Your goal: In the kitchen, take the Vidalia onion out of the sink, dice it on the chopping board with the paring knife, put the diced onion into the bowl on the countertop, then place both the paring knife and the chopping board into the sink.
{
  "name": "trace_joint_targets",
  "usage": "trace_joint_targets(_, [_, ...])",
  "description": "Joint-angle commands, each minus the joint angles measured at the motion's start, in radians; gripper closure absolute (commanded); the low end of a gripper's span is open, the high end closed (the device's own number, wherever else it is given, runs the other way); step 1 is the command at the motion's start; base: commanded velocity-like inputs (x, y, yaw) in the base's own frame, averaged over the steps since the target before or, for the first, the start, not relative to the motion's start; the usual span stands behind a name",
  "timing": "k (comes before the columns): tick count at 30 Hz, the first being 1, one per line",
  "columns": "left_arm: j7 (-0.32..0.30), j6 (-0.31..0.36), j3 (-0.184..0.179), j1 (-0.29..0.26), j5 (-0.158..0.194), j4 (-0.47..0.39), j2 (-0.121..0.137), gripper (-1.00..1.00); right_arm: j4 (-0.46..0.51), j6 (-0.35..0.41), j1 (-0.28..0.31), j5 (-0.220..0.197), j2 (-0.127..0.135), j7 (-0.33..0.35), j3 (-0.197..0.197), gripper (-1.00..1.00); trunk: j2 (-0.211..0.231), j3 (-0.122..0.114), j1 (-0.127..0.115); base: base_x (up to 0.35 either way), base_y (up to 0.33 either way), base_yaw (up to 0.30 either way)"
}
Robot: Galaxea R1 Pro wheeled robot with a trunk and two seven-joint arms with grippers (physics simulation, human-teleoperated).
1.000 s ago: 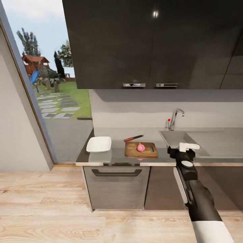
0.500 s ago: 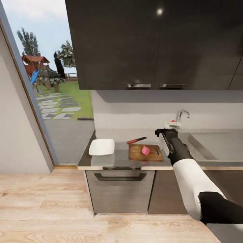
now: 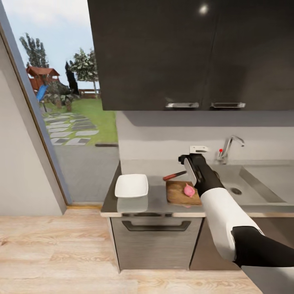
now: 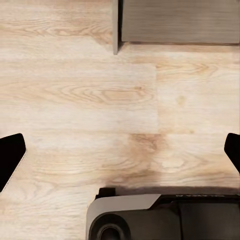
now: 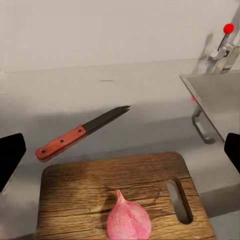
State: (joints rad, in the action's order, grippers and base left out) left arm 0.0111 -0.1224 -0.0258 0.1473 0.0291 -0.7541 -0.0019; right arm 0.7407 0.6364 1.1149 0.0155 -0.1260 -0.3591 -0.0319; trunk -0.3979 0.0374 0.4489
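Note:
The pinkish Vidalia onion [image 3: 189, 190] [image 5: 129, 221] lies whole on the dark brown chopping board [image 3: 178, 193] [image 5: 100, 192], which rests on the grey countertop [image 3: 157, 196]. Just behind the board lies the red-handled paring knife [image 3: 174, 175] [image 5: 80, 133]. The white square bowl [image 3: 131, 185] sits to the board's left. To the right is the steel sink [image 3: 245, 185] [image 5: 217, 100] with its tap [image 3: 228, 148]. My right gripper [image 3: 199, 149] [image 5: 120, 155] hovers open above the board's back edge, facing the knife. My left gripper [image 4: 120, 155] is open over the wooden floor.
Dark upper cabinets [image 3: 183, 53] hang above the counter. A drawer front with a bar handle [image 3: 157, 226] sits below the bowl. A tall window [image 3: 61, 102] and a wall stand to the left. The robot's base [image 4: 165, 217] shows over the plank floor.
The camera has shifted, moving the scene rightward in the picture. My right arm has swung from the sink's front edge up and left to above the chopping board. Onion, knife and bowl stay put.

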Motion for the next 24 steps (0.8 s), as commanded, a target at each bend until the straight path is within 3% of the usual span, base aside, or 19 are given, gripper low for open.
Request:
trace_joint_targets(1, [0.001,-0.002,-0.002,0.0,0.003,-0.001,0.0,-1.0,0.001,0.005,0.001,0.001,-0.002,-0.001,-0.003,-1.0,-0.002,0.002,0.001,0.23,0.199,0.0])
trace_joint_targets(10, [0.001,-0.002,-0.002,0.0,0.003,-0.001,0.0,-1.0,-0.009,0.004,0.001,0.002,-0.006,-0.004,-0.008,-1.0,-0.002,0.002,0.001,0.238,0.199,0.0])
trace_joint_targets(19, [0.001,-0.002,-0.002,0.0,0.003,-0.002,0.0,-1.0,-0.021,0.005,0.0,0.002,-0.041,-0.065,-0.069,-1.0,-0.002,0.002,0.001,0.286,0.158,0.0])
trace_joint_targets(24, [0.001,-0.002,-0.002,0.0,0.003,-0.002,0.0,-1.0,-0.024,0.005,0.0,0.001,-0.049,-0.084,-0.135,-1.0,-0.002,0.002,0.001,0.284,0.163,0.0])
